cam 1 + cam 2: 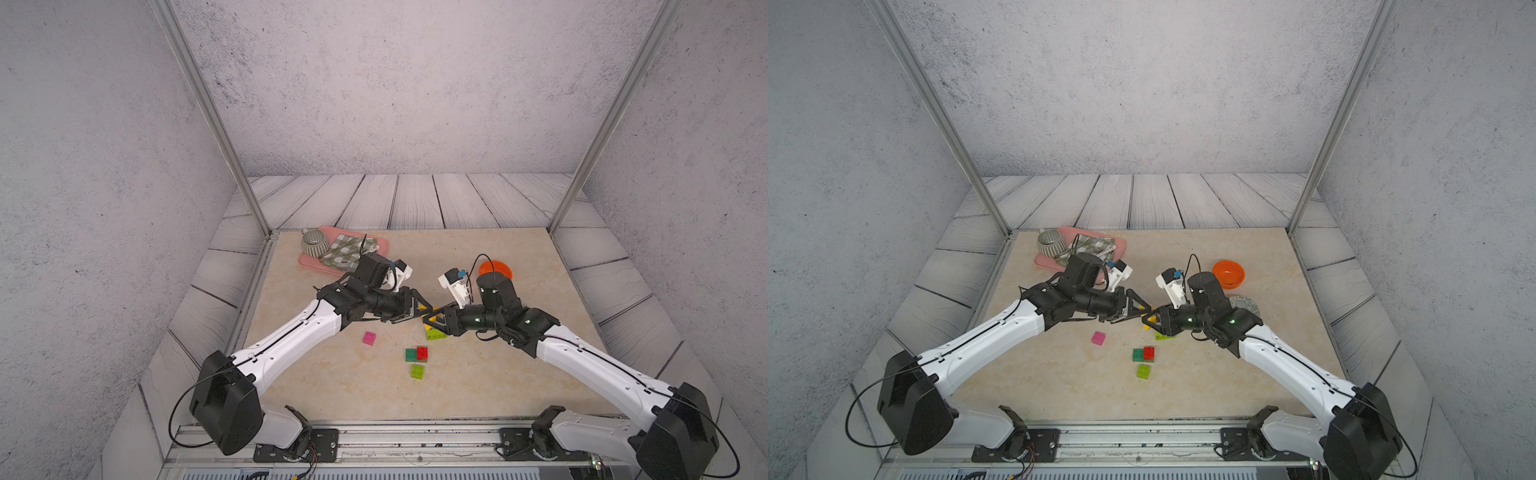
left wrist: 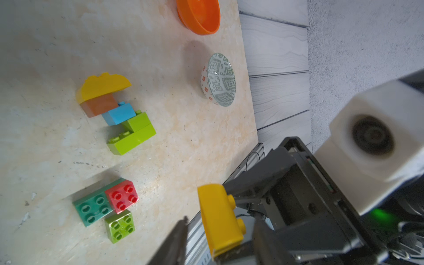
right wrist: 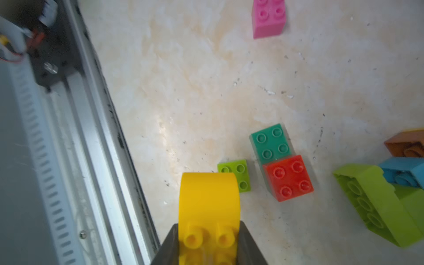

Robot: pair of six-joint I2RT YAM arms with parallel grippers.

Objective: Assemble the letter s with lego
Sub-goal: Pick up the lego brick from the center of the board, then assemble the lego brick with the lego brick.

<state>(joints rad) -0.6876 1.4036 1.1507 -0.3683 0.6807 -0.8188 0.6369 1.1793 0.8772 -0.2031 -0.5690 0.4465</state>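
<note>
Right fingers (image 3: 249,243) clamped on yellow curved brick (image 3: 208,199), held above table (image 3: 206,91). Left fingers (image 2: 176,243) spread either side of it, gaps visible, no grip. Partial stack (image 2: 117,114) and 4 loose bricks (image 1: 411,354) on table.

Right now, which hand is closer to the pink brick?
Left. The left hand hangs just beyond the pink brick; the right hand, gripping a yellow brick, faces that hand from the other side, slightly farther.

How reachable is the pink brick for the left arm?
Probably yes: the pink brick lies alone near the left gripper, which is open; it must first clear the yellow brick in the right gripper.
</note>
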